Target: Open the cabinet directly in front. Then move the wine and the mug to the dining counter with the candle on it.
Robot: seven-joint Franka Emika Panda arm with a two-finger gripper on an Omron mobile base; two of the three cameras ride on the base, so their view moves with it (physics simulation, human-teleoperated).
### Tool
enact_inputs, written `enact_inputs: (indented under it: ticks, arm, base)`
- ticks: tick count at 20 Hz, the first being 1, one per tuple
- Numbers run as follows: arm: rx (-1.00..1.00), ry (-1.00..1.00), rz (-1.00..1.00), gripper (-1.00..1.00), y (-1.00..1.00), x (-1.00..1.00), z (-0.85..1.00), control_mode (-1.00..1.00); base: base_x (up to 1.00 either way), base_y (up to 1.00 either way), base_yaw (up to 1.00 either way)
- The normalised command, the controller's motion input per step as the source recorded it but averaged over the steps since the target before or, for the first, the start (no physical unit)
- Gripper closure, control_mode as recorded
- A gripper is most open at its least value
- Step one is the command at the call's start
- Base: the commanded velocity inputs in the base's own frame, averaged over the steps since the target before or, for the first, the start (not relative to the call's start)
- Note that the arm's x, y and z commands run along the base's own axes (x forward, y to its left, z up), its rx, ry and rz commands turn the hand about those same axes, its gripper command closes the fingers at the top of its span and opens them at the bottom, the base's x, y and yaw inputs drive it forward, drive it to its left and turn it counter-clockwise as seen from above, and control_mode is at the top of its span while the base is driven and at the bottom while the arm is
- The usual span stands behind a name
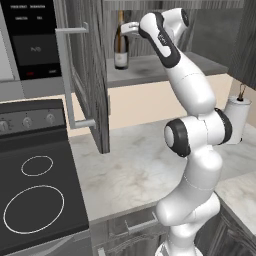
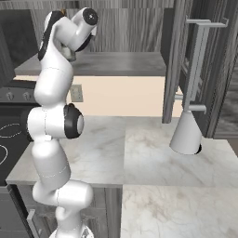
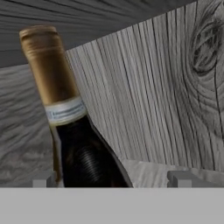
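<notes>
Dark glass of the wine (image 3: 81, 144) stands between my claw's (image 3: 109, 178) spread tips, though whether they touch it I can't tell. It sits on the open cabinet's (image 1: 165, 67) grey shelf. Below, marble worktop (image 1: 130, 170) beside a black stove (image 1: 35, 190).

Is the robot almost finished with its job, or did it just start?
Only partway. The cabinet doors already stand open. The gripper is up inside, its fingertips either side of the wine bottle, which stands on the shelf. I can't tell if it is gripped. Carrying the wine and the mug to the dining counter is left.
</notes>
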Motion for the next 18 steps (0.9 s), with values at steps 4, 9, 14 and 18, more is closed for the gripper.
enact_inputs:
  ticks: [4,9,14,18]
  arm:
    - [0.0,0.0,0.0,-1.0,0.0,0.0,0.0,-1.0]
    - [0.0,-0.07,0.07,-1.0,0.0,-0.01,0.0,-1.0]
    - [0.0,-0.05,0.15,-1.0,0.0,-0.02,0.0,-1.0]
    - [0.0,0.0,0.0,-1.0,0.0,0.0,0.0,-1.0]
  base:
    - [0.0,0.0,0.0]
    - [0.0,0.0,0.0]
    - [0.0,0.0,0.0]
    - [0.0,0.0,0.0]
